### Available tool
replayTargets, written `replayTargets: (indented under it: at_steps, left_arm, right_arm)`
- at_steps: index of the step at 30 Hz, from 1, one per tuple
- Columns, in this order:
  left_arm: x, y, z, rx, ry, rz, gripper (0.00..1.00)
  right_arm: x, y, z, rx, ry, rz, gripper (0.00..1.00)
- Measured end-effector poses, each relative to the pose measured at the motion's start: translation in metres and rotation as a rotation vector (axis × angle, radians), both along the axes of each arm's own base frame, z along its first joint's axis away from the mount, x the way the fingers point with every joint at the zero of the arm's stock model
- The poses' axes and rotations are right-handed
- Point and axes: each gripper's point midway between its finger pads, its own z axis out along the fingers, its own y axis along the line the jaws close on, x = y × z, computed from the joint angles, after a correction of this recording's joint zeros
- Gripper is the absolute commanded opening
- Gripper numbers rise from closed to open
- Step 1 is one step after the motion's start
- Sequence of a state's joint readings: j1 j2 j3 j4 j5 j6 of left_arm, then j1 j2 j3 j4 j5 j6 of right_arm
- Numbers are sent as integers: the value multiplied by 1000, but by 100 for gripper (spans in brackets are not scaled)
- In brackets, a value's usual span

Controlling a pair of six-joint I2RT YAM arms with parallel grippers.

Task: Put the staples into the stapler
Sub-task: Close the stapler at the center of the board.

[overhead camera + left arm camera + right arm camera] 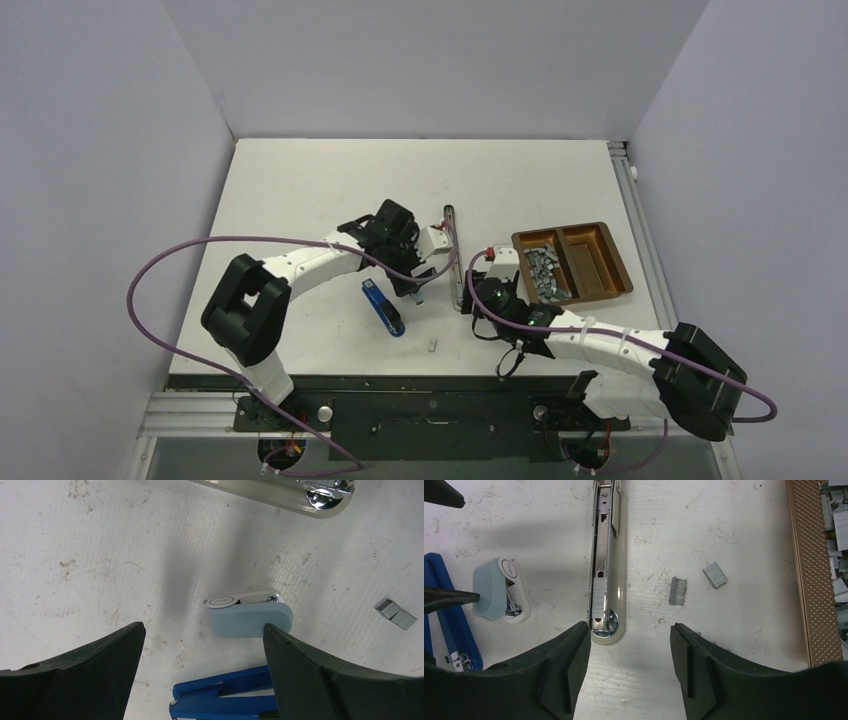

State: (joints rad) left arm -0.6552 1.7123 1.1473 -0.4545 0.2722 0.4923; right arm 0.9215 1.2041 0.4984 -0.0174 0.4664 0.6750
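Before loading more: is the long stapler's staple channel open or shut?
Open. The long stapler lies flat with its channel exposed, and a staple strip sits inside it.

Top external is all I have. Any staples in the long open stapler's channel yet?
Observer: Yes. The right wrist view shows a strip of staples sitting in the channel of the long stapler, at the end nearest the right gripper.
Operator: Its jaws holding anything?
Observer: No. The jaws are open, with nothing between them.
Operator: Any strips lying near it?
Observer: Two loose strips lie on the table between that stapler and the tray.
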Motion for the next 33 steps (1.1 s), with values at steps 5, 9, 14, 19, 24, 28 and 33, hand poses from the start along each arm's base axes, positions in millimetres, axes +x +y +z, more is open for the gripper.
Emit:
replayTargets:
  at_steps: [5,9,14,19,24,28,33]
  left_arm:
    - [0,-2,-4,25,-41,-26,86]
    - [3,-5,-3,38,-79,-43,86]
    - [7,-3,-2,50,-98,-34,88]
    - [15,-2,12,48,-107,-12,92]
    - [33,4,50,-11,-115,55,94]
    - [54,17,91,-91,-144,135,96]
    - [72,36,115,-144,-152,217,97]
  right_arm:
    - [2,-3,-2,9,9,-16,60]
    - [1,-3,-3,16,14,-14,63]
    - [2,2,-3,27,14,-5,67]
    - [5,5,-20,-17,40,10,67]
    - [16,13,-30,-51,55,21,66]
    - [26,21,-31,-61,46,35,61]
    - [36,33,-38,-84,45,60,50]
